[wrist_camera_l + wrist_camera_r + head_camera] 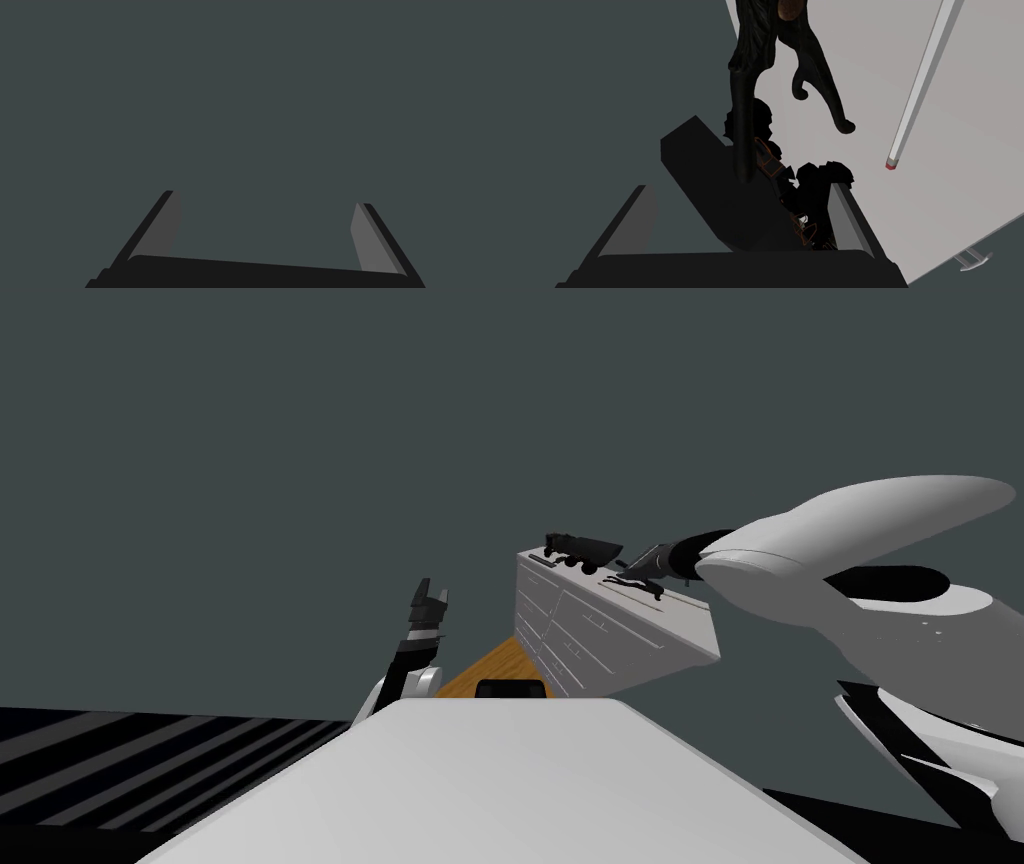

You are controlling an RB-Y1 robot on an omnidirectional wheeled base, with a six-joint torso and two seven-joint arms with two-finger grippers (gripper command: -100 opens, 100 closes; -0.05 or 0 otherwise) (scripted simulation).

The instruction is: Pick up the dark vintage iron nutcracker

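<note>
— What is hard to make out from where you stand?

— Starting close: my left jaws stand released, raised on my left, well apart from the cabinet. My right jaws are spread wide too, gripping nothing. In the gap between them I see a dark slab [712, 185] and, beside it, a black lumpy thing [812, 195] edged with thin orange lines. I cannot tell what either one is, and they hide the cabinet top beneath them.

— And the nutcracker?

— The nutcracker [754, 50] lies just past my right jaws, on top of the white drawer cabinet [600, 638]. It seems to lie along the edge away from the drawer fronts. It is almost black, so its surface detail is lost. One long slim limb points back toward my jaws, its tip near them but not touching. Two shorter limbs curve off and end in curled tips. Its far end is cut off, with a brown patch just showing there.

— Anything beyond it?

— A white stick [918, 95] with a red tip lies apart from it, nearer the drawer-front edge, where one drawer handle [972, 258] peeks out. From my head the nutcracker is a small dark sliver at the tip of my right forearm [850, 528]. A dark wedge-ended shape [577, 550] sits at the cabinet's far end.
</note>
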